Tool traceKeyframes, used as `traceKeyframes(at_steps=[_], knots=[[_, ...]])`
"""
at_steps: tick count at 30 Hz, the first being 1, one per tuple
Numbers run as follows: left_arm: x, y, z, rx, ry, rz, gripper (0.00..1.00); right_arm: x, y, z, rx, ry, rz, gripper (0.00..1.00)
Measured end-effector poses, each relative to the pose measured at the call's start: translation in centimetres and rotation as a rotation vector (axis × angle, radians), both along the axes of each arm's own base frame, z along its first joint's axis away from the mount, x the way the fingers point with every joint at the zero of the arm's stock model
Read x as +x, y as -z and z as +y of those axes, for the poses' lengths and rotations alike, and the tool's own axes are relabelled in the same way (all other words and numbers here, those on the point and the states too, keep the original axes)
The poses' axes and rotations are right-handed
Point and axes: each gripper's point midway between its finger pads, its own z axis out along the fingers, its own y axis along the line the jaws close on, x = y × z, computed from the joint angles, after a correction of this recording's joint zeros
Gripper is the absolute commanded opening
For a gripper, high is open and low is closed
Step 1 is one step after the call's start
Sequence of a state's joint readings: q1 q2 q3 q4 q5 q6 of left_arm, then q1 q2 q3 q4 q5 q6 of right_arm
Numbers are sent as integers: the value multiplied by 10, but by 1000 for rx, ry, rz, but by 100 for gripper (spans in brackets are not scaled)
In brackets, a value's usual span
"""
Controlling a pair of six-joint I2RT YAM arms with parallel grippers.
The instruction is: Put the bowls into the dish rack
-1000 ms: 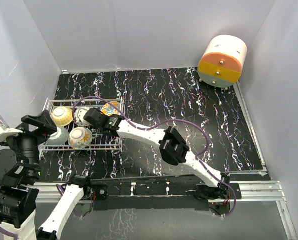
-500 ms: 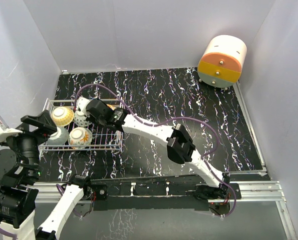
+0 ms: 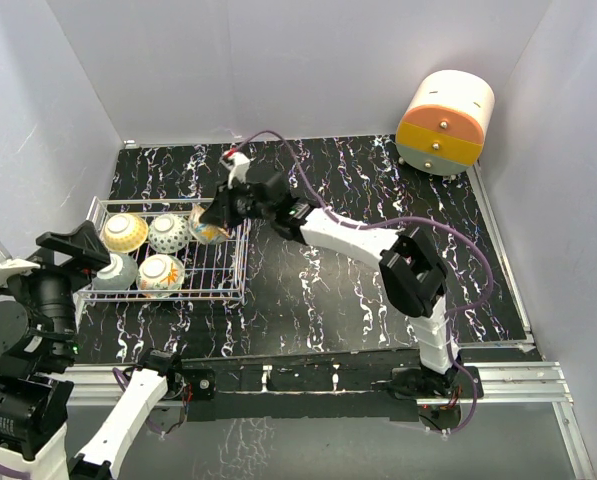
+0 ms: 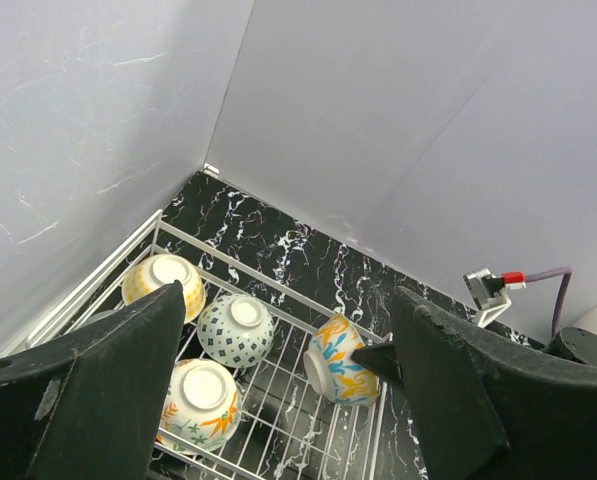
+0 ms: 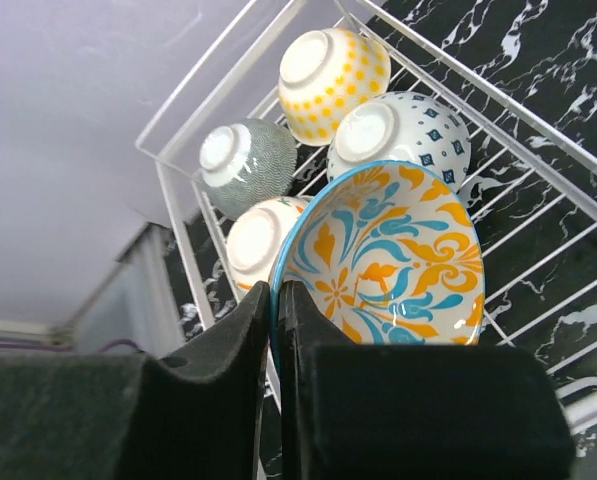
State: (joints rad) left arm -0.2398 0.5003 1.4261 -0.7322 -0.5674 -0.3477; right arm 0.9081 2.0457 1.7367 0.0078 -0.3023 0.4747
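The right gripper point(image 5: 275, 300) clamps its jaws on the rim of a tilted bowl point(image 5: 388, 260) over the dish rack point(image 3: 216, 272). The left gripper point(image 4: 288, 315) holds nothing, its jaws wide apart.

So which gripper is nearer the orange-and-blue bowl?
Right. The right gripper is shut on the orange-and-blue bowl at the right end of the rack; the left gripper hangs open above its left end.

Four bowls point(image 3: 167, 232) sit in the dish rack point(image 3: 224, 276), a fifth bowl point(image 3: 205, 227) tilted at its right end.
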Motion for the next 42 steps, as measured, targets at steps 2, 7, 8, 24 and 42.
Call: traceKeyframes(at_steps=[2,7,8,24,42], knots=[[-1,-2,1,-1,-2,-5,82,9,0,-7,87,-11,98,8],[-1,-5,1,-1,-3,-7,82,16,6,-7,218,-52,277,8],[-1,-5,1,-1,-3,-5,82,13,5,-3,239,-71,299,8],[5,-2,2,17,-20,22,82,-27,32,19,316,-181,587,8],[5,-2,4,18,-29,23,82,-14,42,20,323,-76,657,14]])
